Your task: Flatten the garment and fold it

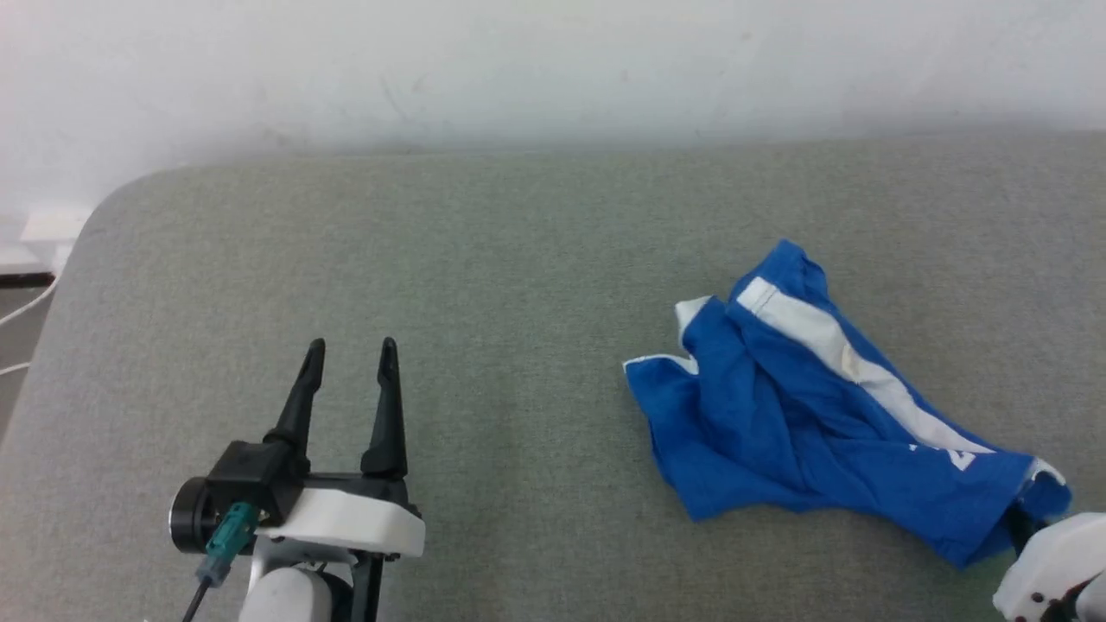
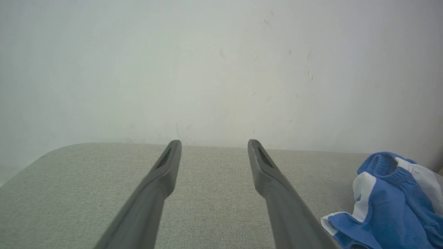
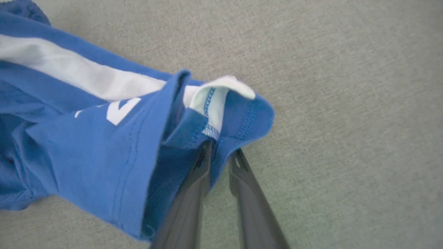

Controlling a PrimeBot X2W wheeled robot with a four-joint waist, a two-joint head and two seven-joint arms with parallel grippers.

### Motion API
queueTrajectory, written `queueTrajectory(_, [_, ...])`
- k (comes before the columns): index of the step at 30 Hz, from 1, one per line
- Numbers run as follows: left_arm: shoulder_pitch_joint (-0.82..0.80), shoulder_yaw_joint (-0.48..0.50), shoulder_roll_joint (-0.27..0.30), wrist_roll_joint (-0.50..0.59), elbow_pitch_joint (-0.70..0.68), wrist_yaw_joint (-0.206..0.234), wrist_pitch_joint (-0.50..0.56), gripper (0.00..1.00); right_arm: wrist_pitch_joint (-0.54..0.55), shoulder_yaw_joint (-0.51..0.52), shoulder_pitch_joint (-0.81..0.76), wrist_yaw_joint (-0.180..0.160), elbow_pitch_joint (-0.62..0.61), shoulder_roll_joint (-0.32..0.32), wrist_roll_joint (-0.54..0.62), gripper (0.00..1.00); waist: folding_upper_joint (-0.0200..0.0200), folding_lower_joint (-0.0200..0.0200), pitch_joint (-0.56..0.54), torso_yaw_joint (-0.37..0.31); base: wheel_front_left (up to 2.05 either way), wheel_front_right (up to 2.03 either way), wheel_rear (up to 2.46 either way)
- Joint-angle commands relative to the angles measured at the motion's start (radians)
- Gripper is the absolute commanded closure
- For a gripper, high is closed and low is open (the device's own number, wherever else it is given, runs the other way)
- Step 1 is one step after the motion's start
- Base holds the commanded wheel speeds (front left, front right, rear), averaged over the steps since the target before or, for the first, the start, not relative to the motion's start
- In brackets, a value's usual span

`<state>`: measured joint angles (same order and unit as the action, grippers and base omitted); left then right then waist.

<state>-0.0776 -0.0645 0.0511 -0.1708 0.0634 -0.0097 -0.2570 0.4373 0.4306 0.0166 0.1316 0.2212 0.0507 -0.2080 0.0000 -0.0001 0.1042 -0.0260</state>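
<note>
The garment (image 1: 778, 415) is bright blue shorts with a white stripe and white lettering, lying crumpled on the right side of the grey padded surface (image 1: 518, 259). Its blue and white edge (image 2: 387, 207) also shows at the right of the left wrist view. My right gripper (image 3: 222, 148) is at the garment's (image 3: 104, 138) near right corner, jaws almost together with the blue hem pinched between the tips. Its white housing (image 1: 1050, 566) peeks in at the lower right. My left gripper (image 1: 352, 345) rests open at the lower left, well apart from the cloth, with nothing between its fingers (image 2: 166, 173).
A white wall (image 1: 553, 69) stands right behind the surface's far edge. The surface has a rounded far left corner (image 1: 112, 203), with white cables (image 1: 26, 302) on the floor beyond it. Bare grey padding lies between the two grippers.
</note>
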Motion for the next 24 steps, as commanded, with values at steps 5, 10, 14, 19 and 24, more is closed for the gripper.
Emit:
queueTrajectory(5, [-0.001,-0.038,-0.001,0.0,0.014,-0.026,-0.005,0.0,-0.139,0.021,0.018,-0.001,-0.053,0.0,0.048,0.0,0.0,0.0001,-0.019,-0.02,0.0,0.0,0.0])
queueTrajectory(10, [-0.053,-0.149,-0.001,-0.02,0.043,-0.055,-0.005,0.0,-0.276,-0.038,0.012,-0.001,-0.133,0.0,0.094,0.0,0.0,0.0001,-0.02,-0.037,0.0,0.0,0.0])
queueTrajectory(14, [-0.147,-0.264,-0.001,-0.043,0.111,-0.079,-0.002,0.0,-0.333,-0.123,0.001,-0.001,-0.164,0.0,0.074,0.0,0.0,0.0001,0.0,-0.057,0.0,0.0,0.0])
queueTrajectory(19, [-0.339,-0.414,-0.001,-0.085,0.221,-0.102,0.073,0.0,-0.364,-0.211,0.011,-0.001,-0.189,0.0,0.048,0.0,0.0,0.0001,0.048,-0.088,0.0,0.0,0.0])
queueTrajectory(24, [-0.53,-0.548,-0.001,-0.155,0.329,-0.116,0.171,0.0,-0.39,-0.273,0.036,-0.001,-0.217,0.0,0.037,0.0,0.0,0.0001,0.11,-0.13,0.0,0.0,0.0])
